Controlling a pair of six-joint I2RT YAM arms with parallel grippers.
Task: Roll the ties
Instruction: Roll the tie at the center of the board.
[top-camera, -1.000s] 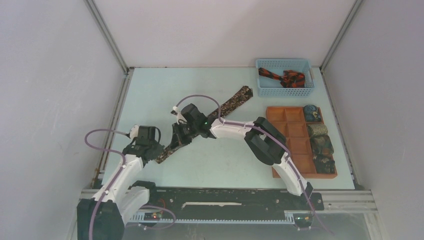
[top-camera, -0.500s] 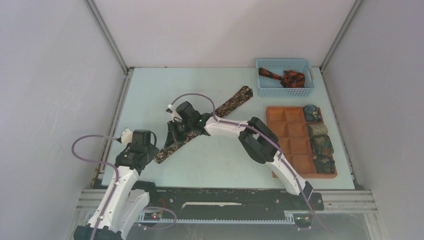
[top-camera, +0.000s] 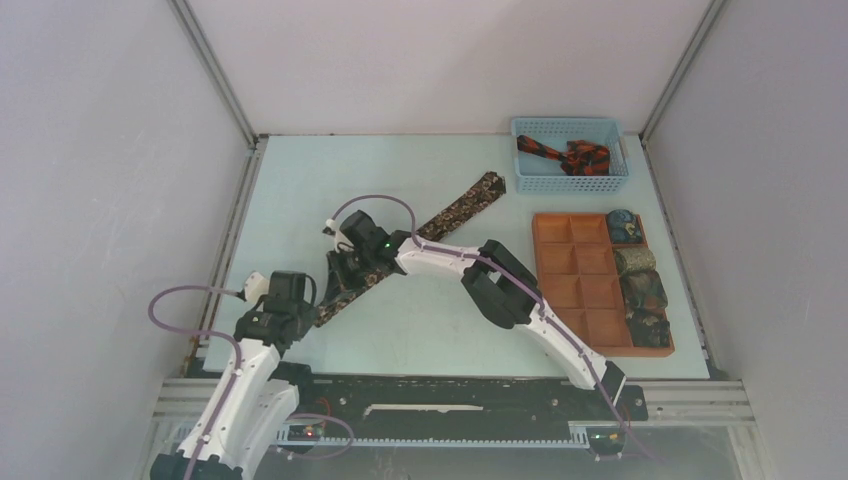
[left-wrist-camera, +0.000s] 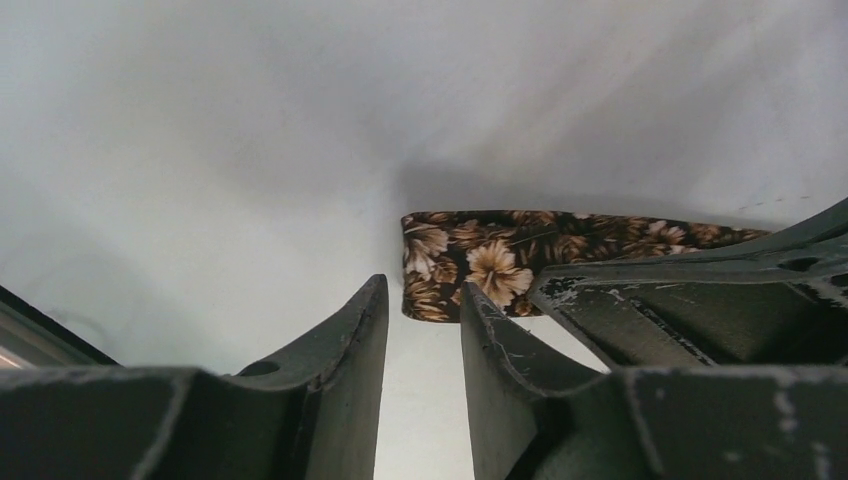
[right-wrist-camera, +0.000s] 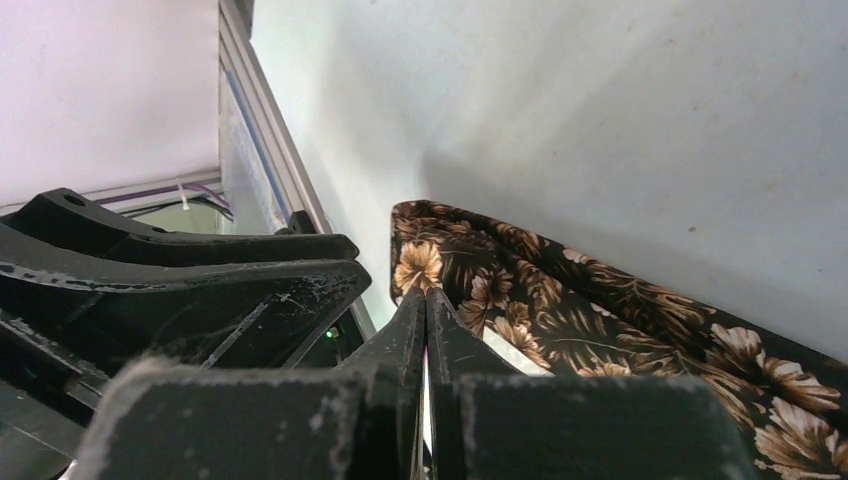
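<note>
A dark brown tie (top-camera: 460, 205) with tan flowers lies flat and diagonal across the table. My right gripper (top-camera: 342, 282) is shut, its tips (right-wrist-camera: 425, 296) resting on or just above the tie (right-wrist-camera: 560, 300) close to its near-left end; nothing shows between the jaws. My left gripper (top-camera: 303, 318) stands open just short of that end. In the left wrist view its jaws (left-wrist-camera: 425, 295) are apart with bare table between them, the tie's end (left-wrist-camera: 470, 265) lies just ahead, and the right gripper's fingers (left-wrist-camera: 690, 300) are beside it.
A blue mesh basket (top-camera: 530, 180) at the back right holds a black and red-orange tie (top-camera: 570, 155). An orange-brown compartment tray (top-camera: 575, 265) on the right holds several rolled ties (top-camera: 640, 290) in its right column. A metal rail (top-camera: 235, 220) runs along the table's left edge.
My left gripper has opened and drawn back toward the near left, off the tie's end. My right gripper, still shut, has slid down-left along the tie.
</note>
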